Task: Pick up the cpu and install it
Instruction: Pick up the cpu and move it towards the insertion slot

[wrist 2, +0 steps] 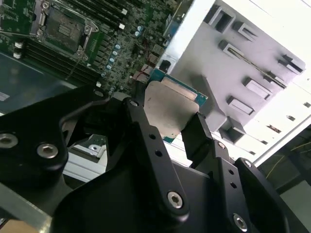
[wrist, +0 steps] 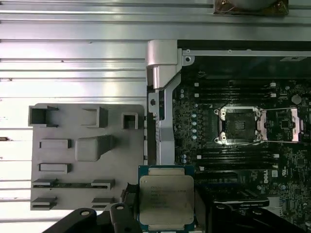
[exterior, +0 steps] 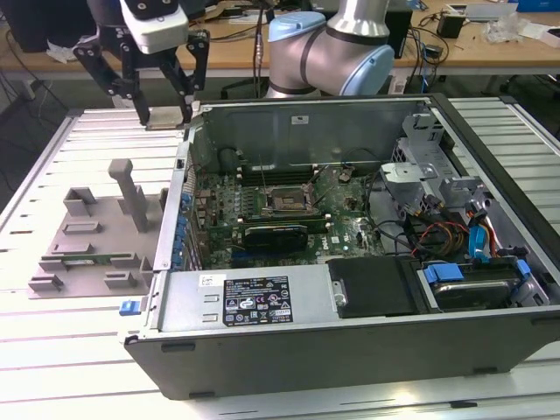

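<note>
Ribbed aluminium forms the bench [exterior: 70, 376], and wooden desks [exterior: 490, 54] are seen behind it at twelve o'clock. An open computer case [exterior: 350, 350] is laid on the bench, with a grey holder tray [exterior: 87, 241] at its nine o'clock. At the case's eleven o'clock the cpu [wrist 2: 170, 109] is held clamped between the fingers [wrist 2: 197, 133], raised off the bench. The case's side wall [exterior: 186, 166] stands between it and the socket [exterior: 284, 199].

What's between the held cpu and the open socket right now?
The case's side wall in the exterior view; past it, in the first wrist view, memory slots on the motherboard separate the cpu from the socket.
</note>
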{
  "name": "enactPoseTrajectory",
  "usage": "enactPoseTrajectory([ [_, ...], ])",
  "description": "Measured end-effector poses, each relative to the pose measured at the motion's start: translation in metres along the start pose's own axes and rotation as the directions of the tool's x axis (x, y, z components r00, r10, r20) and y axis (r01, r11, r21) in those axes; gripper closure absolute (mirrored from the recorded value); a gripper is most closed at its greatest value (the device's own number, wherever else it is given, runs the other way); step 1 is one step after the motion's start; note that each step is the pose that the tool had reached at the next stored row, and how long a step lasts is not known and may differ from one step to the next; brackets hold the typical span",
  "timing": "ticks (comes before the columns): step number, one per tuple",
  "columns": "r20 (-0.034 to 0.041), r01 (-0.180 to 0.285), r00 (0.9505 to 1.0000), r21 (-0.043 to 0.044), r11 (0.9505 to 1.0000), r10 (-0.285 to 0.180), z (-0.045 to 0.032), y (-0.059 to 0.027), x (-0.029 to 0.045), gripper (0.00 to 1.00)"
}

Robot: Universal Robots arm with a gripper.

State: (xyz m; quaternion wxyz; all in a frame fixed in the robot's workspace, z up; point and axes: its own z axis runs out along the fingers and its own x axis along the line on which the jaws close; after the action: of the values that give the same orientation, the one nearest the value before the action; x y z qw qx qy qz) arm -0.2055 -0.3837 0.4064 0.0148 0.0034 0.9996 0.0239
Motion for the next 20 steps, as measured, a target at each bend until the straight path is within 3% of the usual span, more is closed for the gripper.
enactPoseTrajectory([
  [12, 0.0000, 0.000, 1.0000, 0.0001, 1.0000, 0.000, 0.0011, 0.0002, -0.0374, 0.45],
  [15, 0.0000, 0.000, 1.0000, 0.0001, 1.0000, 0.000, 0.0016, 0.0003, -0.0544, 0.45],
  [20, 0.0000, 0.000, 1.0000, 0.0000, 1.0000, 0.000, 0.0021, 0.0004, -0.0718, 0.45],
])
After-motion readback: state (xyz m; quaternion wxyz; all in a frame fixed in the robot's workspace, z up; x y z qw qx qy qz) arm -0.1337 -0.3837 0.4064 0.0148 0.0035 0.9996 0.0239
